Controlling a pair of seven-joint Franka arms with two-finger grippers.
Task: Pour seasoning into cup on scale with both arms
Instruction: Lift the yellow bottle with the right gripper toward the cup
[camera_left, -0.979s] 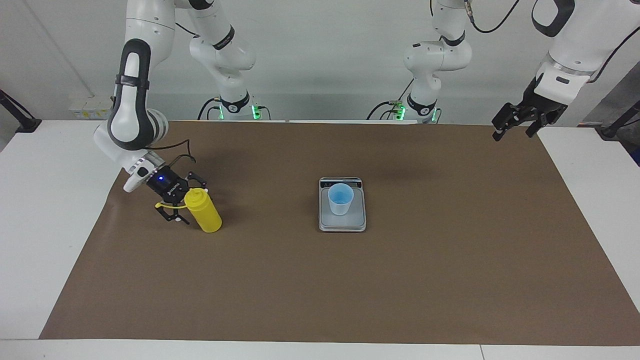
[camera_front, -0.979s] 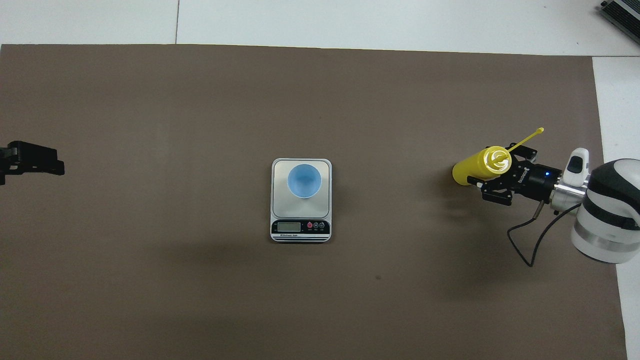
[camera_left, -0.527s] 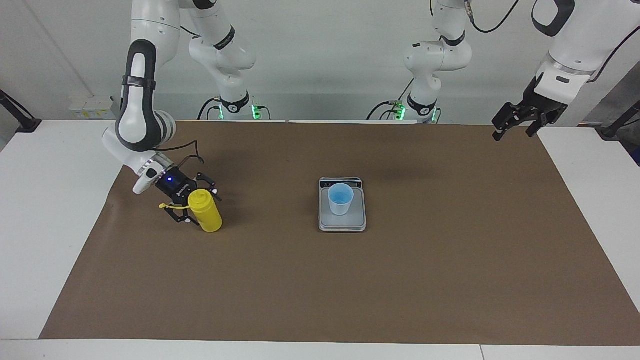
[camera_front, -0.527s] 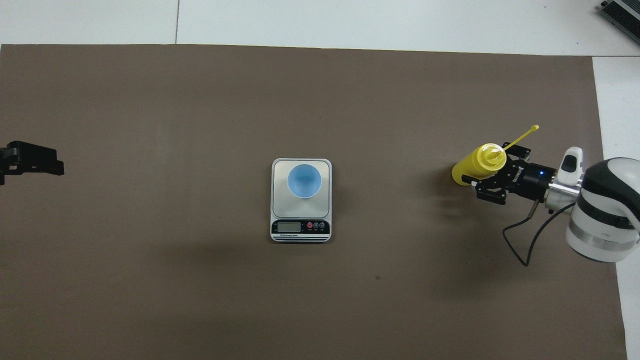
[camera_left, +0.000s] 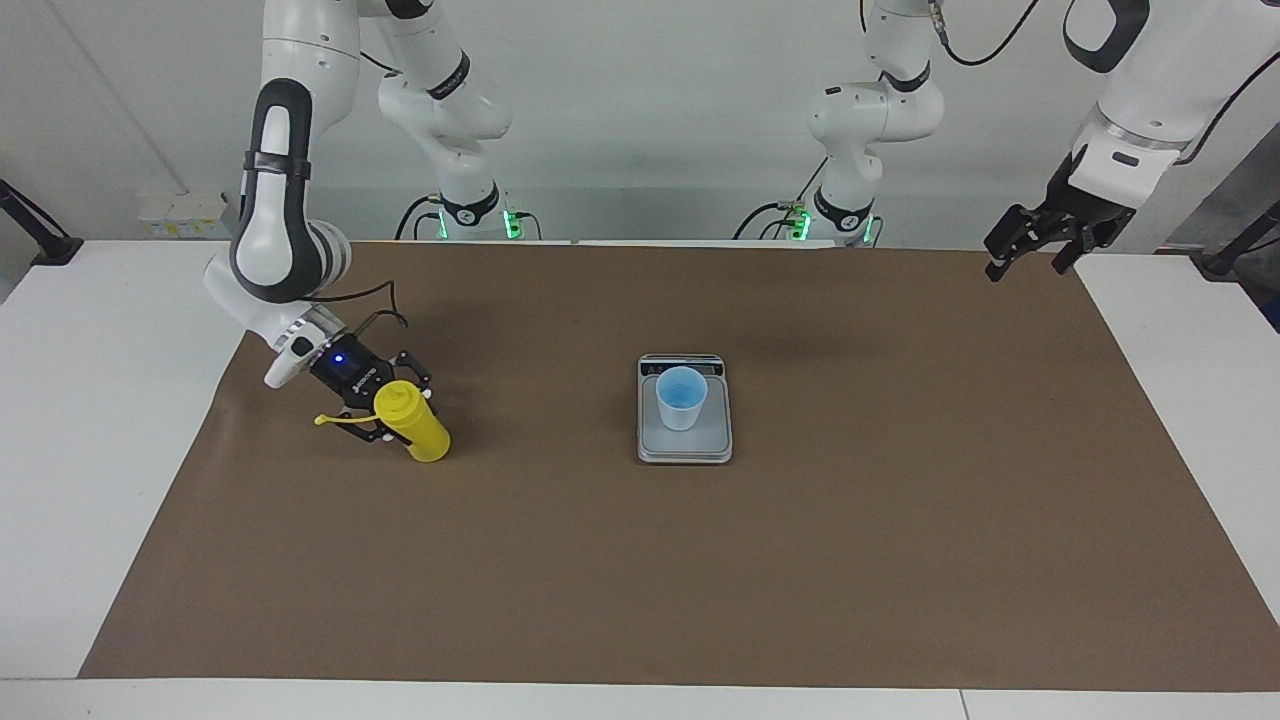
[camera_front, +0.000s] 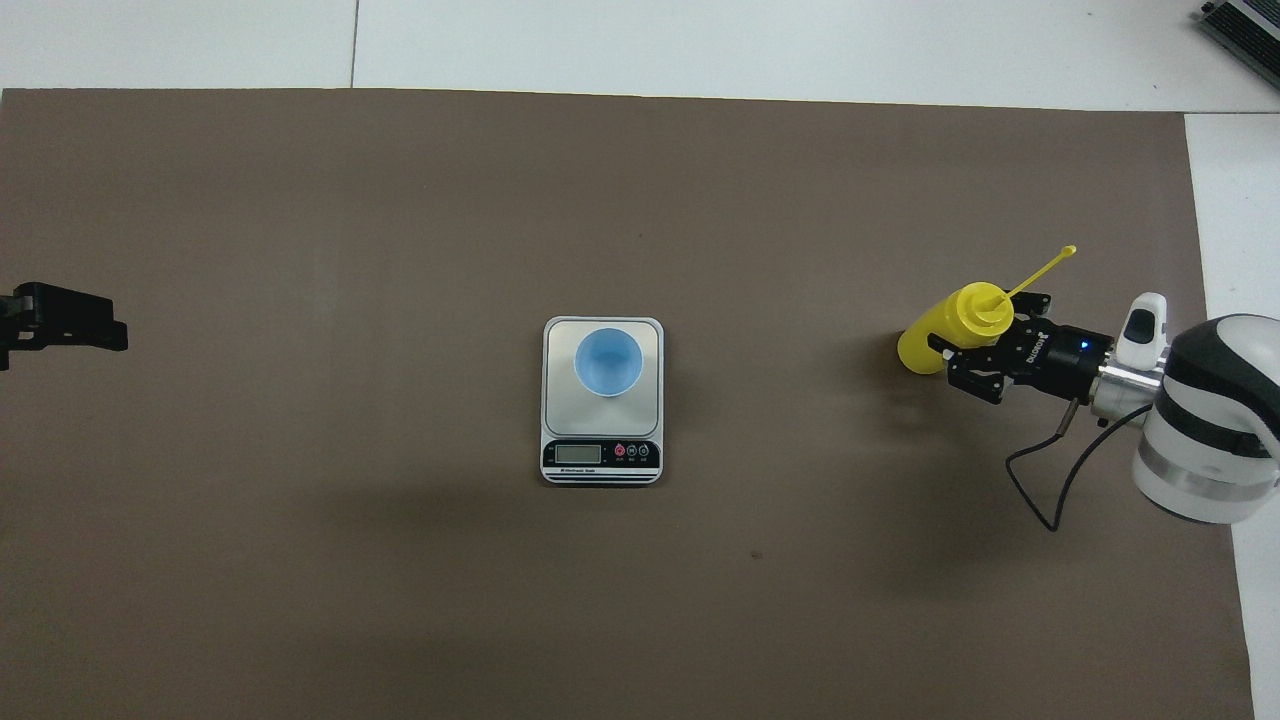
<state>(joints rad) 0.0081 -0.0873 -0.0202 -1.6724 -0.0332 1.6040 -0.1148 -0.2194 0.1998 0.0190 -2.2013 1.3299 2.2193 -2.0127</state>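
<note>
Facing view: I'm closing the right gripper (camera_left: 395, 412) around the yellow seasoning bottle (camera_left: 416, 432), low near the right arm's end of the brown mat (camera_left: 640, 560), gripping its upper body so I can lift and tip it. Blue cup (camera_left: 681, 396) is sitting on the scale (camera_left: 685, 450) mid-mat, waiting. Left gripper (camera_left: 1030, 243) is waiting with its claw wide high over the left arm's end of the mat.

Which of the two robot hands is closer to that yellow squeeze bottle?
The right gripper: it is closed around the yellow squeeze bottle. The left gripper waits in the air at the left arm's end of the table.
</note>
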